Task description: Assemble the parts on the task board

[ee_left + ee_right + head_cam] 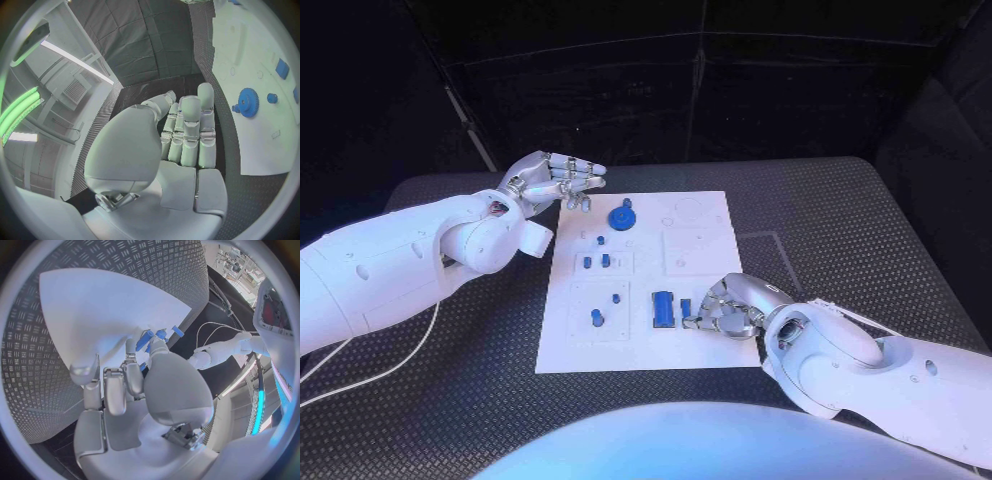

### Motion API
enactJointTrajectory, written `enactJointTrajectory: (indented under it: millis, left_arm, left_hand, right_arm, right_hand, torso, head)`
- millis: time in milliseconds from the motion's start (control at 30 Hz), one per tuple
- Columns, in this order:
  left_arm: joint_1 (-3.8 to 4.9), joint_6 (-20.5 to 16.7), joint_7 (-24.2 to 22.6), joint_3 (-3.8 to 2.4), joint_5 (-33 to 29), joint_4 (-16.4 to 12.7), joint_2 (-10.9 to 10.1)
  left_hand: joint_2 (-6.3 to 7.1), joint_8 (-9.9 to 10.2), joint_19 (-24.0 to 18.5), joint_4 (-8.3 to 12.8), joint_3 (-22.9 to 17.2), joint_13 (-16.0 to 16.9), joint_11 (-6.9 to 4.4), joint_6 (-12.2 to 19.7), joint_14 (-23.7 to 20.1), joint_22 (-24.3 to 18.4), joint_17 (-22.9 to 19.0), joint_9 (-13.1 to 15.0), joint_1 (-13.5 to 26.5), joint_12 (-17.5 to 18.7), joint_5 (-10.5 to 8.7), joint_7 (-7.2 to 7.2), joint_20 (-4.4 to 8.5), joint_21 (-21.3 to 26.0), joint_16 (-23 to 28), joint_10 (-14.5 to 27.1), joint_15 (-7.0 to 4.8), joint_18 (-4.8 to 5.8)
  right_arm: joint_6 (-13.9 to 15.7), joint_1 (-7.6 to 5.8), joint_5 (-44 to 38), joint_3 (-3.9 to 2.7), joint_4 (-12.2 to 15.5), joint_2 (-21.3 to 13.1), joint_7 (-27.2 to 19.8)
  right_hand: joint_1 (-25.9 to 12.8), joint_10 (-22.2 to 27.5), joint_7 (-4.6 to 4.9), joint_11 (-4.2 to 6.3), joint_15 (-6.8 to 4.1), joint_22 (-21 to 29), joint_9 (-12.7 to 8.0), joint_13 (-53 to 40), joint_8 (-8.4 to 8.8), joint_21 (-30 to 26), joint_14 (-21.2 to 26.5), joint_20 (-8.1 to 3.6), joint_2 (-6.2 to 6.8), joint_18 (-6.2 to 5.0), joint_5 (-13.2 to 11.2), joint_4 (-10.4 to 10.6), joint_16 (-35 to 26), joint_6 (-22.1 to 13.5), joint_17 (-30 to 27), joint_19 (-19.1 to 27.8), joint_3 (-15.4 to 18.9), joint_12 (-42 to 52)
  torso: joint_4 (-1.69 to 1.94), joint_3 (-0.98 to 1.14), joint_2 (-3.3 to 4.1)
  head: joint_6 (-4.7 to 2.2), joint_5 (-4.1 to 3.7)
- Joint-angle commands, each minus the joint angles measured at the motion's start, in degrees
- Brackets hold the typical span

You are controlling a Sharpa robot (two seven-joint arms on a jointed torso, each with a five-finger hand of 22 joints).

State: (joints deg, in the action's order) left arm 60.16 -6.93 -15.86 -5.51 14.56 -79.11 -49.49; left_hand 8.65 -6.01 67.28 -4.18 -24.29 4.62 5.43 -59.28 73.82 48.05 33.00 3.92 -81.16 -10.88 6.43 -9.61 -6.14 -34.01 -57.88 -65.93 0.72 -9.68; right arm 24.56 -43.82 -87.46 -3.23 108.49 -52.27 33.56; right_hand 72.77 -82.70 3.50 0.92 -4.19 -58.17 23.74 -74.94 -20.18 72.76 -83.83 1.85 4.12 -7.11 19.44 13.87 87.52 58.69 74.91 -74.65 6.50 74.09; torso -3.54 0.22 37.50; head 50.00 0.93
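Centrally on the black worktop lies the white task board, with bare textured surface open on every side. Off its far left corner the left hand hovers with fingers curled together on nothing, just beside the blue gear. At the near right edge, the right hand rests with fingers bent onto the board, touching a blue part; whether it pinches it cannot be told.

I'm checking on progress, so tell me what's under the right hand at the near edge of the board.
The right hand rests on the white board beside raised blue parts. The right wrist view shows blue pieces at its fingertips. Whatever lies beneath the palm is covered.
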Motion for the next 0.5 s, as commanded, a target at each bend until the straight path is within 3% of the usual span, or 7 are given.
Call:
enactJointTrajectory:
  millis: [33, 233, 500]
  left_arm:
    - [0.09, 0.5, -0.1, -0.05, -0.3, -0.1, 0.0]
    - [0.09, 0.6, 0.0, -0.05, -0.3, -0.2, -0.1]
    - [0.09, 0.6, 0.0, -0.05, -0.3, -0.2, -0.1]
  left_hand:
    - [-0.30, -0.1, 0.2, 0.2, 0.2, 0.0, 0.11, 0.3, -0.3, -0.1, 0.0, -0.1, 0.5, -0.2, -0.22, -0.20, -0.22, 0.2, 0.3, 0.4, -0.12, -0.79]
    - [-0.32, -0.1, 0.2, 0.1, 0.2, 0.0, 0.11, 0.3, -0.3, -0.1, -0.1, -0.1, 0.5, -0.2, -0.22, -0.20, -0.23, 0.2, 0.3, 0.4, -0.12, -0.79]
    - [-0.34, -0.1, 0.2, 0.1, 0.2, 0.0, 0.12, 0.3, -0.3, -0.1, 0.0, -0.1, 0.5, -0.2, -0.22, -0.21, -0.23, 0.3, 0.3, 0.4, -0.12, -0.79]
  right_arm:
    - [-0.7, -0.03, -0.3, 0.03, -0.3, 0.2, 0.0]
    - [0.4, -0.03, -0.3, 0.02, -0.8, 0.5, -0.1]
    - [0.6, -0.04, -0.3, 0.01, -1.3, 0.8, -0.3]
  right_hand:
    - [0.0, 0.0, 0.43, -0.48, 0.10, -0.1, 0.1, -1.1, 0.25, -0.3, -5.2, 0.45, -0.66, 0.94, -0.3, 0.1, 0.2, 0.1, 10.1, 0.1, 0.3, 0.2]
    - [-0.7, 0.0, 0.36, -0.43, 0.08, -0.2, 0.1, -1.2, 0.26, -0.2, -5.2, 0.46, -1.68, 0.95, 0.0, 1.6, 0.2, 0.2, 10.2, 0.0, 1.0, 0.3]
    - [0.1, -0.1, 0.28, -0.36, 0.03, -0.3, 0.1, -1.3, 0.23, -0.2, -5.2, 0.43, -1.65, 0.95, 0.0, 1.4, 0.2, 0.3, 10.2, -0.1, 1.2, 0.3]
  torso:
    - [0.03, 0.02, 0.01]
    - [0.00, 0.05, 0.01]
    - [-0.01, -0.01, -0.07]
  head:
    - [0.00, 0.01]
    - [0.00, 0.05]
    - [0.00, 0.03]
